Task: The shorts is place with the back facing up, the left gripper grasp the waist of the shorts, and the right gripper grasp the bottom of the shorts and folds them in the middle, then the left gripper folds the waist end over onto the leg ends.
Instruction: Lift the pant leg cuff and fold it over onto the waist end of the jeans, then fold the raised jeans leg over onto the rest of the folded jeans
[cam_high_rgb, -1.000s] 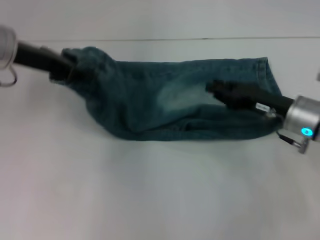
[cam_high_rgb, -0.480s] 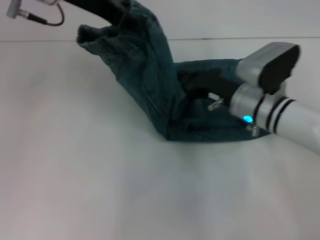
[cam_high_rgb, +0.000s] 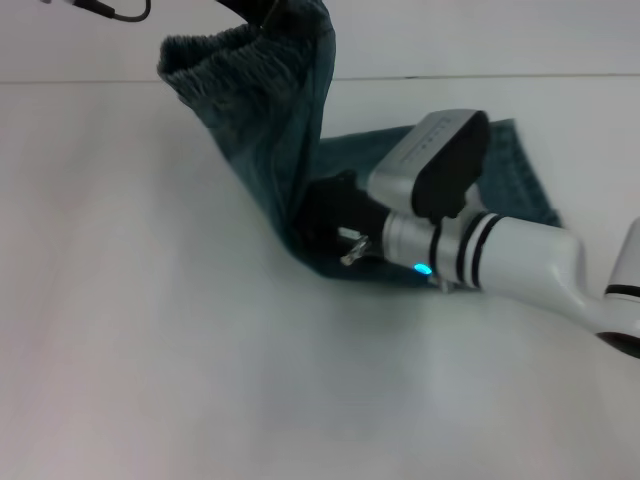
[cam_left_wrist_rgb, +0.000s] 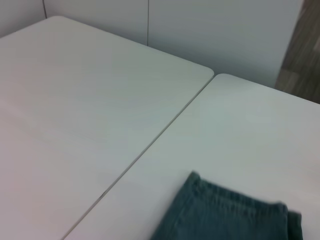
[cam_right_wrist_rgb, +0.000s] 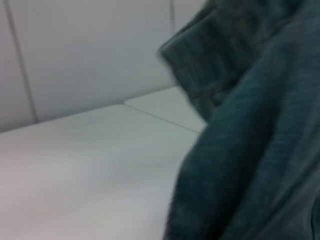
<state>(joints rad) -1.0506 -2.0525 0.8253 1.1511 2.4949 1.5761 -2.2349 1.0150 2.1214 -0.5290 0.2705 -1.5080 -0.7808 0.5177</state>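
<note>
Lengthwise fold judged done. Waist end (cam_high_rgb: 215, 55) held raised near far bench (cam_high_rgb: 150, 330) edge, left pincer (cam_high_rgb: 262, 10) clamped on it; not yet laid over leg ends (cam_high_rgb: 520, 180). Right pincer (cam_high_rgb: 325, 215) at fold; gripping the cloth.

Since 1.0 s ago the left gripper (cam_high_rgb: 262, 12) has risen from far left to the head view's top edge, carrying the waist of the shorts (cam_high_rgb: 215, 55) up and rightward. The shorts (cam_high_rgb: 285, 150), then flat, now stand in a steep fold. The right gripper (cam_high_rgb: 325, 215) has moved left to the fold's base, its white arm further in view.
</note>
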